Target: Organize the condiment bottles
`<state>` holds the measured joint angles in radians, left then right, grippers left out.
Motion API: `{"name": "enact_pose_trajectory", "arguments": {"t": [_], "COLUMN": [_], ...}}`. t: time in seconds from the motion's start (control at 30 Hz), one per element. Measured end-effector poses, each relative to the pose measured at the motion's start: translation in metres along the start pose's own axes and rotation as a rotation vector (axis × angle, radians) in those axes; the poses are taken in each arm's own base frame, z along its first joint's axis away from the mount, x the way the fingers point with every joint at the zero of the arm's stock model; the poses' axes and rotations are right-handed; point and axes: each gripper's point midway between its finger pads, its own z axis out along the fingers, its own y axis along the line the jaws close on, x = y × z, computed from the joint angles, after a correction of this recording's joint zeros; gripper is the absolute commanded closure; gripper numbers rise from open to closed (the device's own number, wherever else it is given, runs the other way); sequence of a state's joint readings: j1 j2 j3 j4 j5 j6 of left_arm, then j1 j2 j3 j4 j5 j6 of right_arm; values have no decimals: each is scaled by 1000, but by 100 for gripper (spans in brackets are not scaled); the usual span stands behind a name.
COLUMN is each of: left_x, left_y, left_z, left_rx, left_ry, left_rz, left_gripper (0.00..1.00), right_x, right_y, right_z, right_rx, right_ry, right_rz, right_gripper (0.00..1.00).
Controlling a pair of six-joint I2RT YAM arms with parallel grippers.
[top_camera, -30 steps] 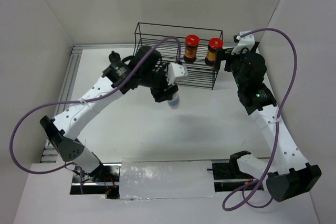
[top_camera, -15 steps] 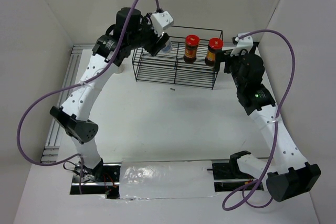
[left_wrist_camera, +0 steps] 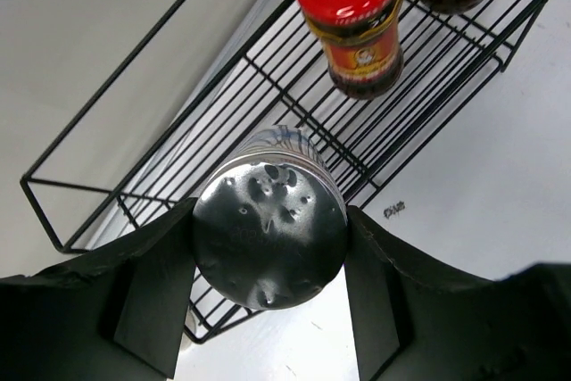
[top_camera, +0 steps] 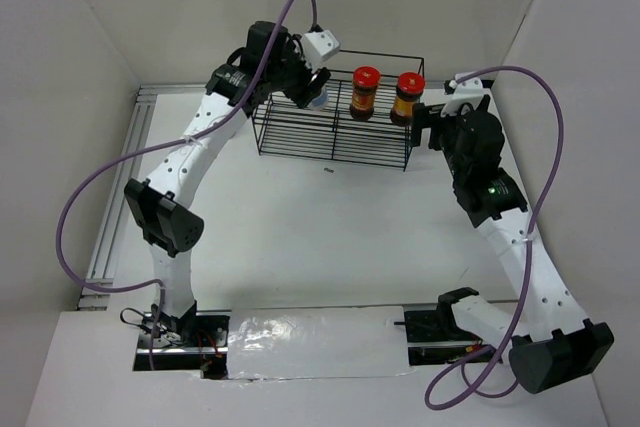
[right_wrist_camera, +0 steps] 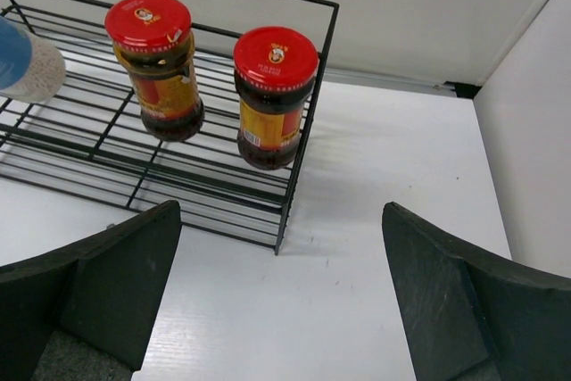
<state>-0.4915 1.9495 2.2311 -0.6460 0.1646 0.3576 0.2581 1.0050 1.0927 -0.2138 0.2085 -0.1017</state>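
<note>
Left gripper (left_wrist_camera: 269, 256) clamps blue-labelled bottle (left_wrist_camera: 268, 220), seemingly above rack (top_camera: 300, 137); early release could topple it against left jar (left_wrist_camera: 350, 20); right gripper (right_wrist_camera: 281, 296) wide, empty

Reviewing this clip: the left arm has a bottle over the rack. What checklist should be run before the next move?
1. Left gripper grip on bottle: ok, clamped from both sides.
2. Bottle over the free left part of the rack: ok.
3. Bottle clear of nearest jar: ok, gap visible.
4. Bottle upright: cannot tell.
5. Nearest jar and other jar standing in rack: ok.
6. Right gripper open, outside the rack's right end: ok.
</note>
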Motion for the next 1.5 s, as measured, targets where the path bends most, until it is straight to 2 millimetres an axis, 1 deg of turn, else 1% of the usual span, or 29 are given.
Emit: {"name": "enact_pose_trajectory", "arguments": {"t": [0.07,0.23,0.3,0.37,0.43,0.5,0.53,0.6,0.67,0.73,0.8,0.83,0.9,0.93,0.97,1.0,1.1,1.17,1.2,1.23,1.37,1.5], "left_x": [7,17,22,29,36,43,45,46,44,43,42,41,42,42,41,39,34,31,29,28,21,17], "left_y": [4,15,16,13,9,4,2,1,0,-2,-1,-2,-2,-2,-1,0,0,-1,-2,-2,-3,-2], "left_z": [-1,0,4,10,16,19,19,18,18,17,16,16,13,12,10,8,4,1,0,-2,-8,-14], "left_rx": [-3,-17,-15,-3,18,43,53,65,79,96,109,117,126,128,128,129,133,143,147,150,154,154], "left_ry": [20,37,48,62,80,97,103,104,93,85,74,69,62,59,55,47,32,22,18,12,-4,-16], "left_rz": [-13,-45,-51,-56,-64,-73,-76,-76,-77,-82,-85,-86,-88,-88,-89,-88,-86,-83,-82,-79,-66,-49], "left_gripper": [100,100,100,100,100,100,100,100,100,100,100,100,100,100,100,100,100,100,100,100,100,100], "right_x": [3,4,4,4,2,3,4,5,12,10,22,33,56,65,73,76,73,65,61,55,36,25], "right_y": [-1,-1,1,7,21,43,59,84,116,148,181,195,217,225,232,238,245,247,246,248,250,258], "right_z": [-4,-8,-8,-8,-10,-15,-19,-23,-21,-14,2,10,23,29,35,41,63,74,76,84,99,114], "right_rx": [2,2,-9,-45,-126,-242,-322,-447,-584,-689,-775,-807,-856,-870,-880,-883,-857,-838,-826,-813,-765,-757], "right_ry": [6,4,6,3,-16,-68,-110,-188,-236,-282,-290,-283,-260,-250,-242,-247,-286,-319,-338,-356,-428,-464], "right_rz": [2,13,15,9,-20,-63,-88,-134,-187,-234,-278,-293,-313,-322,-329,-335,-348,-353,-356,-357,-358,-361], "right_gripper": [0,0,0,0,0,0,0,1,3,3,3,3,3,3,2,2,2,2,2,2,2,2]}}
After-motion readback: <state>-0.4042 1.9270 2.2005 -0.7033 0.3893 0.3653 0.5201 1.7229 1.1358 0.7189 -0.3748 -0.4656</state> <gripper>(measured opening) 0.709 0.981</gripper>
